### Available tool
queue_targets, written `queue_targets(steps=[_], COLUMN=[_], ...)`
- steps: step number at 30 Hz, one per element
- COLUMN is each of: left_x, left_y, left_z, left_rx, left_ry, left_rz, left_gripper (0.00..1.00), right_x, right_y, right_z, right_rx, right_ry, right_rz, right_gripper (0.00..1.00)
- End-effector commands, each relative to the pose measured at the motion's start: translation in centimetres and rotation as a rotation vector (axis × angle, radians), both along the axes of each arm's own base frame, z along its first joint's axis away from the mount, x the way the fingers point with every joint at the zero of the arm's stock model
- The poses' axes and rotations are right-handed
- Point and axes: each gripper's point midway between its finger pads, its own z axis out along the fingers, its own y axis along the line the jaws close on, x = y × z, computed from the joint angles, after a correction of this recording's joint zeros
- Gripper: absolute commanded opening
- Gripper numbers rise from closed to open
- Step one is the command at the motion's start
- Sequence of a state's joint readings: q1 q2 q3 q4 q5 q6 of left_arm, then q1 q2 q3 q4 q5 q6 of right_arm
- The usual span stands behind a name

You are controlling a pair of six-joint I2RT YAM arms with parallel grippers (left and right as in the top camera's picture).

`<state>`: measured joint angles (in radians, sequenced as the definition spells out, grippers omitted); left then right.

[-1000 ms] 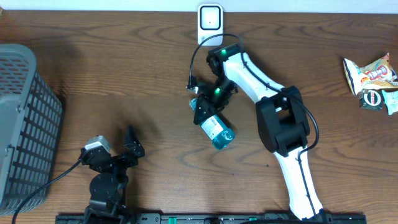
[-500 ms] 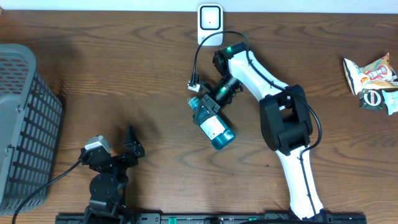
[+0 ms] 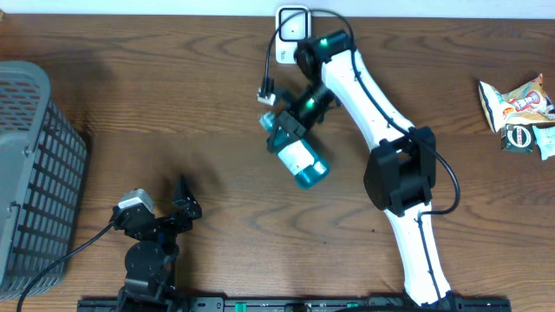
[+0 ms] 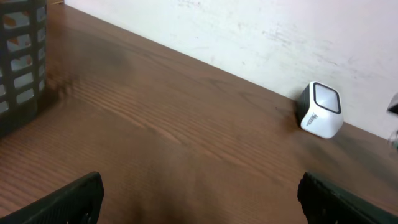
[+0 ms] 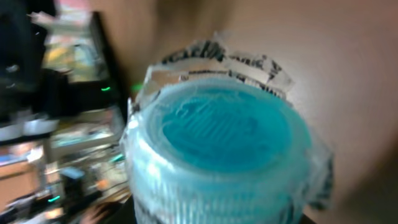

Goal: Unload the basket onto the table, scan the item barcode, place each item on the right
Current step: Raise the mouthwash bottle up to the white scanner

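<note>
We found the wooden table [image 3: 173, 104] largely bare. The grey basket [image 3: 35, 173] stood far left of the scanner [image 3: 293, 26], at the table's edge. The right arm [image 3: 373, 113] reached up from the near side; seen from overhead, one joint and its black cable [image 3: 270, 61] overlapped the scanner's lower edge. The right gripper [image 3: 284, 130] was clenched on the teal bottle [image 3: 302, 163], which was tilted just in front of the scanner, label upward; we could not tell whether it touched the table. The left gripper [image 3: 178, 208] rested well in front and left of the scanner, released, grasping nothing. Snack packets [image 3: 520, 113] lay far right of the scanner.
</note>
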<state>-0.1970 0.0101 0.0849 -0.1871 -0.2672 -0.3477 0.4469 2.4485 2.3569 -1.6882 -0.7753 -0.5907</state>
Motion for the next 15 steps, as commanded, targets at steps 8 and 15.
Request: queue_targets(steps=[8,15], left_x=[-0.1,-0.1], left_y=[0.1,0.1], left_z=[-1.3,-1.3], left_rx=[0.003,0.003], left_ry=[0.036,0.036], left_rz=[0.008,0.008], left_gripper=[0.98,0.98], right_x=[12.6,18.7], right_y=[-3.6,-1.5], right_z=[0.4,2.6], right_rx=[-0.642,-0.661], right_ry=[-0.755,-1.113], right_rz=[-0.309,-0.347], right_gripper=[0.07,0.18])
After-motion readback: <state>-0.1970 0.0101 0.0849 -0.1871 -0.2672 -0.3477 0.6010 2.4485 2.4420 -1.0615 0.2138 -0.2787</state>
